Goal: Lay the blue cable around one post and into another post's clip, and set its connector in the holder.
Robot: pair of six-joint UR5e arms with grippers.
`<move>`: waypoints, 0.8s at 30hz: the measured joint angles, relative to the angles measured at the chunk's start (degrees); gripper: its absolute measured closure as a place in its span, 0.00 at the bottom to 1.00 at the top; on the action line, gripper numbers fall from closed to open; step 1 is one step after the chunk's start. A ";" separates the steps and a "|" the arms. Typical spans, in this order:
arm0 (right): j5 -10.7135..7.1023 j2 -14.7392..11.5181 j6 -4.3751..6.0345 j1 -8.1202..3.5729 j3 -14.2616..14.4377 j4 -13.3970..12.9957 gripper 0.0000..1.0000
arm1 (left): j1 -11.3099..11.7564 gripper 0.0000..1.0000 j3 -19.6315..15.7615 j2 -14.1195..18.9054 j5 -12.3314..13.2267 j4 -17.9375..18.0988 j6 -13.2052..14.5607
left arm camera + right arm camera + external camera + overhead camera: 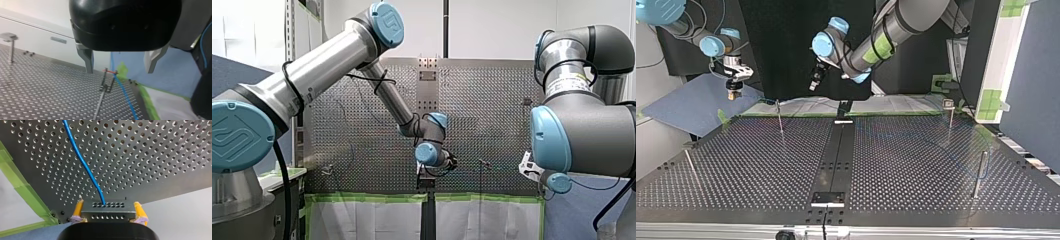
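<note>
My right gripper [108, 205] is shut with its yellow pads on a grey perforated connector [107, 213]. The blue cable [82, 161] runs from the connector out over the perforated table. In the top view this gripper [733, 93] hangs past the table's far left corner. My left gripper [120, 70] stands open, with nothing between its metal fingers [88, 61]. Below and ahead of it, the blue cable [123, 93] passes a thin post with a clip [107, 75] near the table's edge. In the top view my left gripper [814, 82] hovers above the far edge, near the middle.
Thin posts stand on the table [916, 170]: one at far left [779, 116], one at far right [949, 112], one at near right [981, 172], one leaning at near left [691, 167]. A black strip [836, 155] runs down the middle. Green tape [27, 192] marks the table's edge.
</note>
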 joint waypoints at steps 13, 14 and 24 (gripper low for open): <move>-0.40 0.02 0.27 0.18 0.00 0.06 1.00 | 3.65 0.00 -6.17 6.14 -0.61 6.05 -5.30; -0.40 0.02 0.30 0.20 0.00 0.06 1.00 | 4.08 0.00 -6.60 6.58 -0.24 6.48 -5.42; -0.71 0.03 0.82 0.43 -0.21 -0.05 1.00 | 8.80 0.00 -11.32 11.31 4.36 11.22 -4.27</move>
